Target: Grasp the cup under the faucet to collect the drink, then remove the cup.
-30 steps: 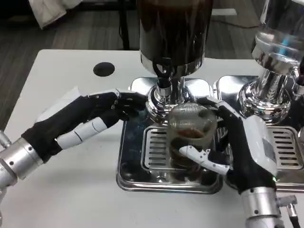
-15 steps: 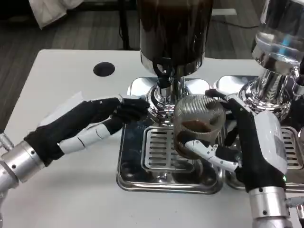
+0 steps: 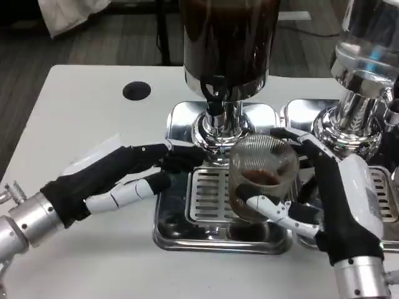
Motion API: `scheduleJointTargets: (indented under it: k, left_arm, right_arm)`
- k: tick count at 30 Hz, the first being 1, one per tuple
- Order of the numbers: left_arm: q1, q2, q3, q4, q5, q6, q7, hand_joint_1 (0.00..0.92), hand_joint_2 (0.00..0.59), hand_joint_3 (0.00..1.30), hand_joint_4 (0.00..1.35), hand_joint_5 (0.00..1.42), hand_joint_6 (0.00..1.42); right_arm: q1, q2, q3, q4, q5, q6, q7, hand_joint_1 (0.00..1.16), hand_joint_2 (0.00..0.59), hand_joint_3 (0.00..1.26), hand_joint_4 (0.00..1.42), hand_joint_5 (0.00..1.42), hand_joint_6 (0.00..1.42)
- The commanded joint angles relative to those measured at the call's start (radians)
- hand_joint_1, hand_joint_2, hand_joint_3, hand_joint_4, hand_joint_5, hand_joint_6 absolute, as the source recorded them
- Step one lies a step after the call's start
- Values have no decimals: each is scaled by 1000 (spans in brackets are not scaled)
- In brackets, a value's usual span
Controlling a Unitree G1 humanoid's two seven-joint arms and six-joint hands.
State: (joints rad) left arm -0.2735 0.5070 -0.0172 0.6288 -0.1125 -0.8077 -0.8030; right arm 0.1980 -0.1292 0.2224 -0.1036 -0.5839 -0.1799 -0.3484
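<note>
A clear ribbed cup [image 3: 260, 177] with dark drink in its bottom is gripped by my right hand [image 3: 330, 199], whose fingers wrap its front and back. The cup hangs above the grated drip tray [image 3: 206, 205], just right of and below the faucet [image 3: 215, 103] of the dark drink dispenser [image 3: 227, 43]. My left hand [image 3: 134, 171] reaches in from the left with its fingers stretched toward the dispenser's chrome base [image 3: 215, 134]. It holds nothing.
A second dispenser [image 3: 365, 62] with a clear tank stands on its own drip tray [image 3: 380, 187] at the right. A black round hole [image 3: 136, 91] marks the white table [image 3: 81, 124] at the back left.
My right hand has lifted the cup off the drip tray and shifted it a little right and toward me. My left hand has drawn back and down slightly.
</note>
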Motion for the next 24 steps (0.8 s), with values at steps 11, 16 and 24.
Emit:
scheduleJointTargets:
  k: [11,16,24]
  left_arm:
    - [100,34,-1,-123,-86,24,-96,0,135,286,261,288,317]
    - [146,49,6,-183,-120,51,-114,0,139,286,261,288,323]
    - [180,64,21,-236,-143,91,-119,0,140,286,260,288,328]
  right_arm:
    - [131,-13,-11,-195,7,-33,61,699,208,450,566,792,1063]
    - [188,-14,-5,-258,2,-38,79,701,209,451,569,794,1064]
    - [249,-11,0,-324,-16,-42,86,696,217,464,579,794,1064]
